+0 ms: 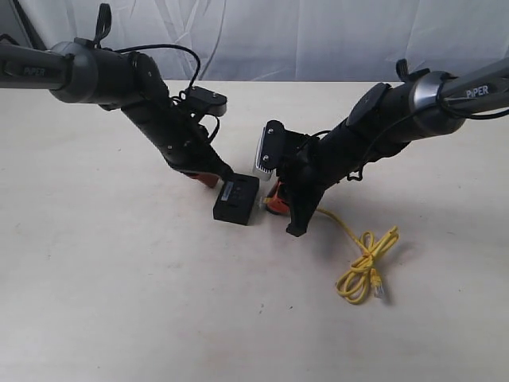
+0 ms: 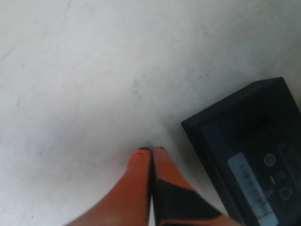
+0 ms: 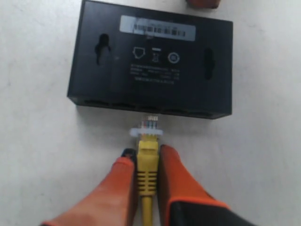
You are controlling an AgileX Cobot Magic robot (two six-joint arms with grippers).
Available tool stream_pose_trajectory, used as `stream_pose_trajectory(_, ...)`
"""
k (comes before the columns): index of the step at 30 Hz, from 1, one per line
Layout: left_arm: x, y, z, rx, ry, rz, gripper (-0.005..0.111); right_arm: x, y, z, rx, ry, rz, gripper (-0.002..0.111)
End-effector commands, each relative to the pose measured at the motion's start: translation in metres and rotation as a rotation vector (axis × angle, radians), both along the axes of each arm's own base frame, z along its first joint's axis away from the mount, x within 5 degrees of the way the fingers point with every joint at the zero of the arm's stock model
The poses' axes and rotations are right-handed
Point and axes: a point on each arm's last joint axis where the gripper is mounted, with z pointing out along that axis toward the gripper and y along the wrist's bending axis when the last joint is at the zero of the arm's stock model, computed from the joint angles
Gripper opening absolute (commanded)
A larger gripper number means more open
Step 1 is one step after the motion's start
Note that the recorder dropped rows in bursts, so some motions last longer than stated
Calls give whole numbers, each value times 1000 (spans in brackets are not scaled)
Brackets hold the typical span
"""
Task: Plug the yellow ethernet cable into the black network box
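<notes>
The black network box (image 1: 237,200) (image 3: 150,61) (image 2: 251,150) lies flat on the table between the two arms, pale label up. My right gripper (image 3: 146,157) (image 1: 272,203) is shut on the boot of the yellow ethernet cable (image 3: 148,165). The cable's clear plug (image 3: 149,126) points at the box's port side, a short gap away. The rest of the yellow ethernet cable (image 1: 367,267) trails right into a looped bundle on the table. My left gripper (image 2: 151,151) (image 1: 208,178) is shut and empty, tips on the table beside the box's far edge.
The pale table (image 1: 119,278) carries only the box and the cable. A white sheet (image 1: 302,36) hangs behind its far edge. The cable's free plug (image 1: 379,290) lies at the loop's near end.
</notes>
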Motion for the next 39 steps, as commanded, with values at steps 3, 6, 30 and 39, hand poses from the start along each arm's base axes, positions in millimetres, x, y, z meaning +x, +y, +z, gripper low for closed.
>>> stream_pose_trajectory(3, 1, -2, -3, 11, -3, -38, 0, 0, 1, 0, 2, -2, 4, -1)
stream_pose_trajectory(6, -2, -6, -7, -15, 22, -69, 0, 0, 1, 0, 3, 1, 6, -1)
stream_pose_trajectory(30, -8, -11, -5, -79, 81, -85, 0, -3, 15, 0, 13, -20, -33, -1)
stream_pose_trajectory(39, -10, -11, -5, -82, 108, -91, 0, 4, 15, 4, 30, 18, -164, -1)
